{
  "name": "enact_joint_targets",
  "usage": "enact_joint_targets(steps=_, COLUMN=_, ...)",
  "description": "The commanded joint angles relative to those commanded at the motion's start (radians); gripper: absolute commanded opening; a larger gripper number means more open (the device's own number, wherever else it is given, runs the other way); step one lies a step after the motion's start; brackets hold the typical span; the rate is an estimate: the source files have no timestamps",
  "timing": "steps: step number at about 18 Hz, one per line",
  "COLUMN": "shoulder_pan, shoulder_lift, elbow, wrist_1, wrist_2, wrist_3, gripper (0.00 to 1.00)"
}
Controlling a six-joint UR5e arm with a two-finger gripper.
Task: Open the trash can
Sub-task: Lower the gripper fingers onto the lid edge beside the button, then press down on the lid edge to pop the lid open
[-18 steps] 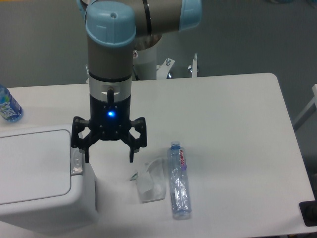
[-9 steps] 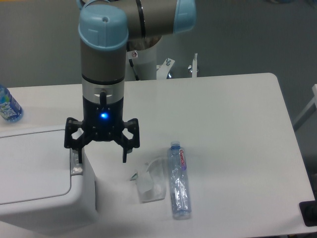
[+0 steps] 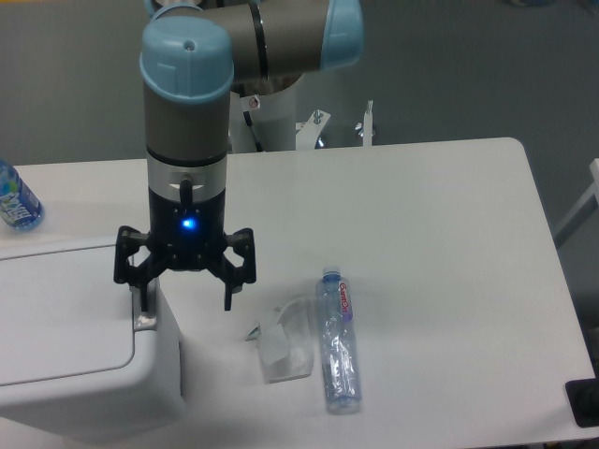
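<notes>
Shifted left since the earlier frame: gripper (image 3: 180, 297) now straddles the right edge of the trash can (image 3: 75, 341), jaws spread wide, gripping nothing. Trash can sits at the table's (image 3: 440, 234) front-left corner, lid flat and closed, latch (image 3: 144, 313) under one finger. Just right of the can: crumpled clear plastic (image 3: 284, 341), then a clear bottle (image 3: 339, 341) lying flat. Behind the can, a blue-labelled bottle (image 3: 15, 198) at the table edge. Beyond the table, grey floor.

Grey arm (image 3: 185, 122) with light-blue joint caps, black 2-fingered tool (image 3: 182, 297), blue light.
</notes>
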Motion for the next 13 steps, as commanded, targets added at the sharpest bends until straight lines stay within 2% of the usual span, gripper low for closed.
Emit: enact_joint_targets(steps=13, shoulder_pan=0.000, shoulder_lift=-0.009, elbow=0.000, wrist_1=0.008, wrist_2=0.002, wrist_3=0.003, gripper=1.00)
